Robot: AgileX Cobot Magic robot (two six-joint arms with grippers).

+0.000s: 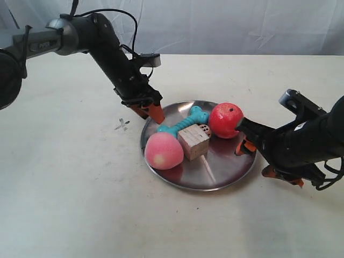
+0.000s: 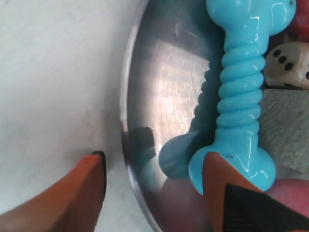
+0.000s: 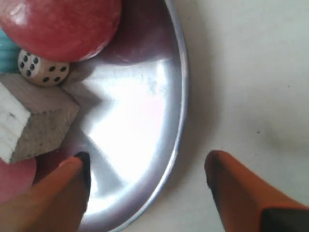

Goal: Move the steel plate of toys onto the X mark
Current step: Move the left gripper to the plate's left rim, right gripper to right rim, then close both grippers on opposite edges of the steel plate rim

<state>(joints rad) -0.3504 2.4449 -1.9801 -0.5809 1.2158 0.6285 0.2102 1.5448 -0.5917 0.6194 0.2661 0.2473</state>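
Wide cream tabletop (image 1: 75, 204) takes up nearly the whole scene: matte, a little scuffed, with faint grey smudges here and there. Along its far edge hangs a pale bluish-white cloth backdrop (image 1: 242, 24), creased and wrinkled, running right across the top of the exterior view. The light is soft and even, and shadows on the table are short with blurry edges. Up close, both wrist views show that same off-white surface with tiny specks.

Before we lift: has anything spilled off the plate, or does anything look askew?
Nothing stands out. The apple, peach, bone, cube and die all sit inside the steel plate, which lies flat. The left gripper and right gripper are open, each straddling its rim. The X mark lies uncovered beside the plate.
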